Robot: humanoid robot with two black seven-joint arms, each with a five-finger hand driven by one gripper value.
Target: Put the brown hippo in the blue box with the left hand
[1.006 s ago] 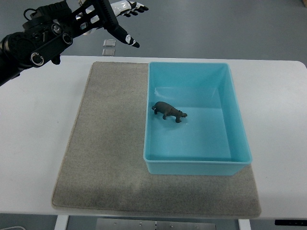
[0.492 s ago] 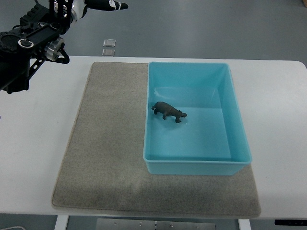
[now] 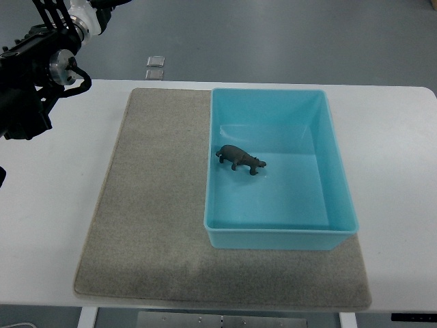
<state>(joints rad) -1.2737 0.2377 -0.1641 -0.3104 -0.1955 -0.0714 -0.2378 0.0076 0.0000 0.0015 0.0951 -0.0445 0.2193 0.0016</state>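
Inside blue box, brown hippo (head lower-right)

I see the brown hippo standing upright inside the blue box, toward its left wall, head pointing right. The box sits on the right part of a grey mat, which lies on the white surface. My left arm shows at the upper left corner, well apart from the box; its robot hand runs out of the top edge, so I cannot tell how it stands. Two small square pieces lie on the floor beyond the surface.
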